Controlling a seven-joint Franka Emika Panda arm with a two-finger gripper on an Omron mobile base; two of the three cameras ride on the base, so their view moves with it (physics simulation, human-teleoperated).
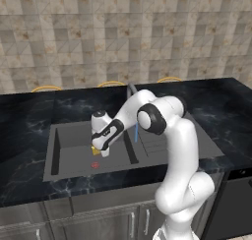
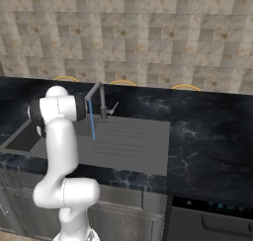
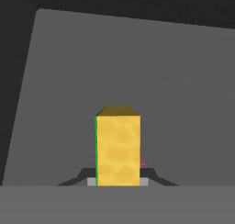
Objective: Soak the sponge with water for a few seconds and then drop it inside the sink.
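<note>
My gripper (image 1: 98, 152) hangs low over the sink (image 1: 69, 150), shut on the sponge (image 1: 94, 149). The hand view has the sponge (image 3: 118, 147) standing upright between the jaws of the gripper (image 3: 118, 182), yellow with a thin green face on its left edge, above the grey sink floor (image 3: 174, 81). The water (image 1: 136, 132) runs as a thin blue stream from the tap, to the right of the sponge and apart from it. From the right base view the water (image 2: 92, 119) falls just left of the ribbed drainboard of the sink (image 2: 131, 141).
A small red spot (image 1: 96, 165) lies on the basin floor just below the gripper. The dark tap (image 2: 101, 100) stands at the sink's back edge. Black marbled countertop (image 1: 221, 111) surrounds the sink. A tiled wall rises behind it.
</note>
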